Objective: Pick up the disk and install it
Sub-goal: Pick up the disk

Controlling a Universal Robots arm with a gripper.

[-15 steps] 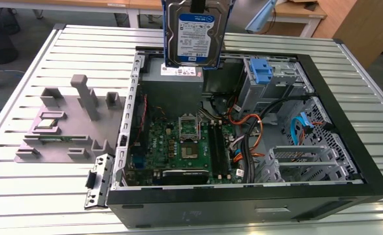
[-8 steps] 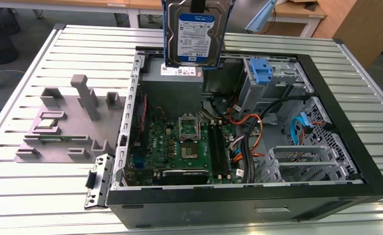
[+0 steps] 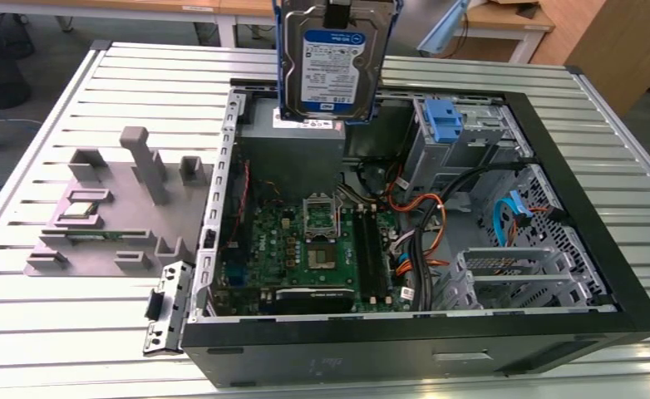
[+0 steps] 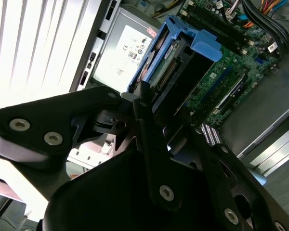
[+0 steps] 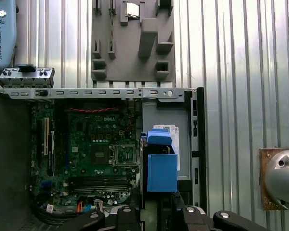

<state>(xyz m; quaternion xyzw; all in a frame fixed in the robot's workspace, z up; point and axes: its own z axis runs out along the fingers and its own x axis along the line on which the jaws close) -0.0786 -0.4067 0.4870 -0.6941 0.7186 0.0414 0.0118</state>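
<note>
The gripper (image 4: 159, 113) is squeezing one end of the disk (image 3: 334, 62) tight. The disk is hanging straight down from the gripper, high over the open case (image 3: 358, 357). To do this well, the arm should be holding the disk straight and going down slowly, missing the wires (image 3: 420, 206) below the gripper. Counting: one disk, one case, and one grey holder (image 3: 115, 208) sitting off to the gripper's side on the counter (image 3: 36, 332).

Robotics test lab: slatted metal worktable (image 3: 59, 332) carrying an open computer case (image 3: 414, 349) and grey parts fixture (image 3: 103, 241), wooden desks (image 3: 508, 18) behind.
</note>
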